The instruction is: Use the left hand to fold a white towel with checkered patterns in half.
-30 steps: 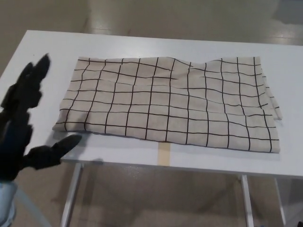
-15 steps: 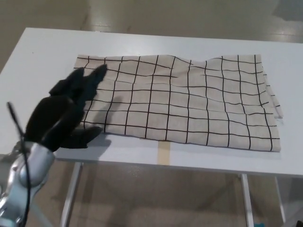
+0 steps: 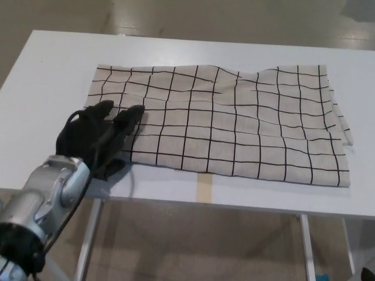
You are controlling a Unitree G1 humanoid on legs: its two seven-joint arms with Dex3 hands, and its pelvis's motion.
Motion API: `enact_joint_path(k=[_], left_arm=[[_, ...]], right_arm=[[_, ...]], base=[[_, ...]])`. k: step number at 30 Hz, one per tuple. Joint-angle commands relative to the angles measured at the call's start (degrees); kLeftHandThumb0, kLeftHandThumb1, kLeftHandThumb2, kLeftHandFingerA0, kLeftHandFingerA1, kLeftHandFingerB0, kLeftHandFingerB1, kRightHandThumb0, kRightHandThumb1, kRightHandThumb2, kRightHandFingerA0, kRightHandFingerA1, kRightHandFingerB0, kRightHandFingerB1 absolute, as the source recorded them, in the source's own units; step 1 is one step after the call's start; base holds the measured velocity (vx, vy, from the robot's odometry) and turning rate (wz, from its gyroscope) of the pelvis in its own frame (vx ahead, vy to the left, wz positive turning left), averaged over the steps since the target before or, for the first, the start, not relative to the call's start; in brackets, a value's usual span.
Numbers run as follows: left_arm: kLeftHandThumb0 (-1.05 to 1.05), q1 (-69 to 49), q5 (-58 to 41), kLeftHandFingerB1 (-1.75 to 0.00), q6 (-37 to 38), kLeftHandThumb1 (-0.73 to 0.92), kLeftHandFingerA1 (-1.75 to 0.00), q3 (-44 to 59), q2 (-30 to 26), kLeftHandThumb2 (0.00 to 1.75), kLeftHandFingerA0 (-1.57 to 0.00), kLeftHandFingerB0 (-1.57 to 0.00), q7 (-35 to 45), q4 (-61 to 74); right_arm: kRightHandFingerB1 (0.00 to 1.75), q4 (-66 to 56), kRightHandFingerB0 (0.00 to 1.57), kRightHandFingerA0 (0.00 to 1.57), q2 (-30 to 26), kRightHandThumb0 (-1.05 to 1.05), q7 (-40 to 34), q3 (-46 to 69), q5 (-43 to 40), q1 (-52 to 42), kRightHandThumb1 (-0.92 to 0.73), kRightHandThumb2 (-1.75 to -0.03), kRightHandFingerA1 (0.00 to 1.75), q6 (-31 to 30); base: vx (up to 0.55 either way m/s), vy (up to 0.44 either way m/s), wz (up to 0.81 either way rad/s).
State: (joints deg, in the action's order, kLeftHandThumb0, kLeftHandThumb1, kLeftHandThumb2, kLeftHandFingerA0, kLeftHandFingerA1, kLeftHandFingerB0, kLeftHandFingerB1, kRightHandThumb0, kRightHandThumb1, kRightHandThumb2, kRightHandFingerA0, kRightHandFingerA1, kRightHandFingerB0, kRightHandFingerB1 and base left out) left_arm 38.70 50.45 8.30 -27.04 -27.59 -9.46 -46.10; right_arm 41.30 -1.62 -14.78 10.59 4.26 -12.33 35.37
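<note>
Beige-white checkered towel [image 3: 222, 126] lies spread flat on the white table [image 3: 47, 82], a bit rumpled. My left hand [image 3: 96, 137] rests on its near-left corner, fingers [image 3: 129, 117] laid over the cloth; can't tell if they're actually pinching it.

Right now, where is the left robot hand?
In the head view, the left robot hand rests on the towel's near-left corner, by the table's front edge.
</note>
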Motion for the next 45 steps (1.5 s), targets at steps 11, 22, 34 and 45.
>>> enact_joint_path(k=[11,22,34,45], left_arm=[[-0.23,6.3,5.8,-0.07,-8.1,0.51,0.0,-10.7,3.9,0.61,0.0,0.0,-9.0,-16.9],[-0.36,6.8,8.8,-0.98,-8.2,0.59,-0.97,-16.7,6.7,0.57,-0.66,-0.68,-17.8,-21.7],[-0.16,4.0,3.8,-1.59,1.5,0.57,-1.75,-15.7,3.6,0.54,-0.73,-0.71,-25.3,-23.8],[-0.18,1.9,-5.9,-1.75,7.4,0.7,-1.75,-2.8,-5.8,0.53,-0.71,-0.53,-30.3,-26.3]], right_arm=[[0.37,1.9,0.24,0.28,-0.6,-0.4,-1.2,-0.5,0.5,0.1,-0.81,-0.64,0.38,0.4],[0.37,2.2,0.23,0.27,-0.1,-0.41,-0.8,-0.7,0.0,-1.0,-0.81,-0.64,0.37,0.9],[0.37,2.8,0.25,0.28,-0.1,-0.41,-1.8,-1.3,0.8,-2.1,-0.81,-0.64,0.38,1.6],[0.37,2.5,0.25,0.28,-0.3,-0.4,-0.7,-1.4,-0.1,-2.7,-0.81,-0.64,0.38,1.2]], base=[[0.0,0.0,0.0],[0.0,0.0,0.0],[0.0,0.0,0.0],[0.0,0.0,0.0]])
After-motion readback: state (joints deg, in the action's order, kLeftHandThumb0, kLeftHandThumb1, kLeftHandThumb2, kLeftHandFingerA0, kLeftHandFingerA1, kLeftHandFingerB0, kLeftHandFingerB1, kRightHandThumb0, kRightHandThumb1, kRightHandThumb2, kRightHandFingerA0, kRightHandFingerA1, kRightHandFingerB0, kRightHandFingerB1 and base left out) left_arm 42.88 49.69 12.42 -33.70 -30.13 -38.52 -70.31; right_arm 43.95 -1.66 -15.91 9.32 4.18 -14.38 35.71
